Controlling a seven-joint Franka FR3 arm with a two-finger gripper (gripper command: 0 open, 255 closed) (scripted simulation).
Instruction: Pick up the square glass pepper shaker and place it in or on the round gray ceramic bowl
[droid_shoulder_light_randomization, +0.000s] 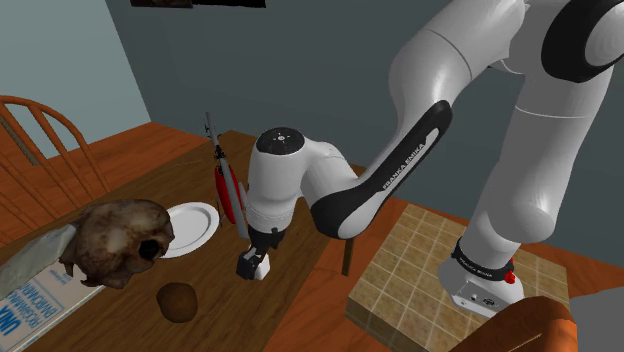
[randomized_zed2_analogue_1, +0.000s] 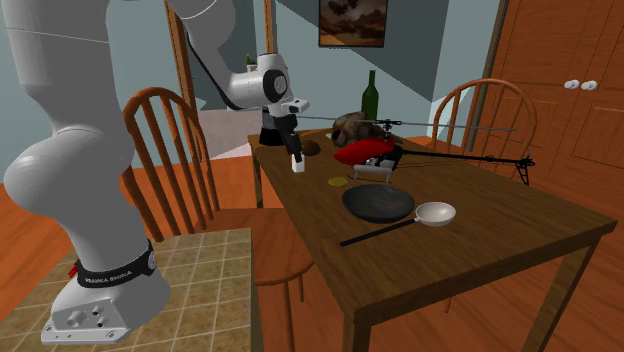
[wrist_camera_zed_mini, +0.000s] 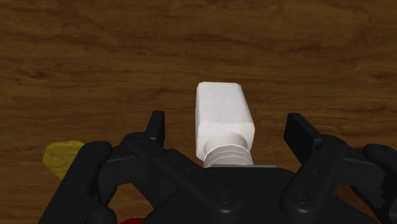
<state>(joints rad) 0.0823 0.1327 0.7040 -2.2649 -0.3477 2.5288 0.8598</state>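
The pepper shaker (wrist_camera_zed_mini: 222, 118) is a white square-bodied bottle with a ribbed cap, standing on the wooden table (wrist_camera_zed_mini: 191, 44). My gripper (wrist_camera_zed_mini: 227, 127) is open and straddles it. Both fingers stand clear of its sides with a gap on each. In the shoulder view the gripper (droid_shoulder_light_randomization: 254, 262) is low at the table with the shaker (droid_shoulder_light_randomization: 260, 267) between its fingertips. The second exterior view has the shaker (randomized_zed2_analogue_1: 297, 163) under the gripper (randomized_zed2_analogue_1: 294, 152) near the table's left edge. A round dark-grey bowl (randomized_zed2_analogue_1: 436, 213) sits nearer that view's camera, to the right of the shaker.
A red toy helicopter (randomized_zed2_analogue_1: 365, 152) lies mid-table, with a white black-handled scoop (randomized_zed2_analogue_1: 378, 202) beside the bowl. A brown skull-like lump (droid_shoulder_light_randomization: 120, 240), a white shallow dish (droid_shoulder_light_randomization: 190, 228), a small brown ball (droid_shoulder_light_randomization: 178, 300) and a yellow scrap (wrist_camera_zed_mini: 60, 156) lie nearby. Wooden chairs (randomized_zed2_analogue_1: 165, 150) flank the table.
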